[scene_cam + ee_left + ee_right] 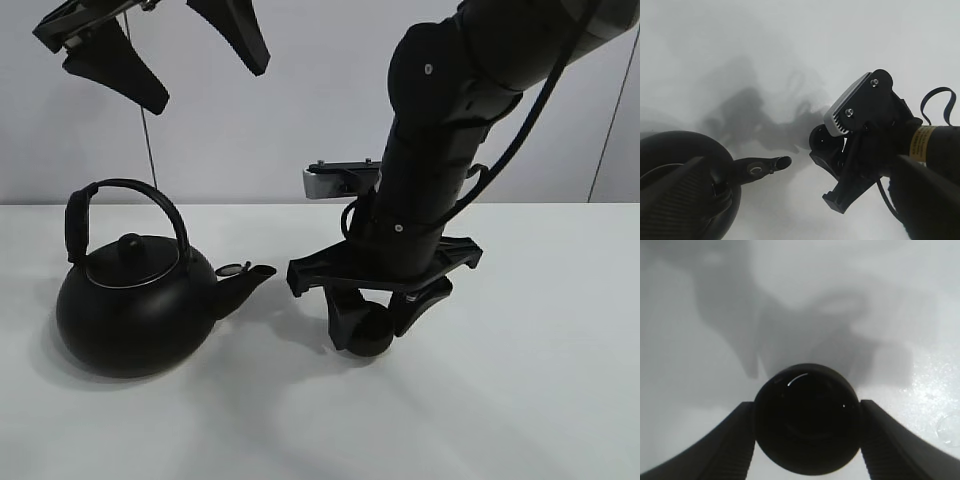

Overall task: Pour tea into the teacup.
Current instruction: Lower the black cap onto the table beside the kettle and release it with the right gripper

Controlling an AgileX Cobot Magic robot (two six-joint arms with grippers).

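The small black teacup [372,338] stands on the white table [520,400], a short way right of the kettle's spout [252,274]. My right gripper [375,322] reaches down over it, and its fingers [725,450] press against both sides of the teacup [806,417]. The big black kettle [130,310] stands on the table at the left, lid on, handle upright. My left gripper [207,83] hangs high above the kettle, open and empty. In the left wrist view the kettle's spout [765,166] points toward the teacup [822,142]. No tea shows.
The right arm [440,150] rises over the middle of the table. A white wall [300,110] stands behind. A few water drops [946,430] lie on the table near the teacup.
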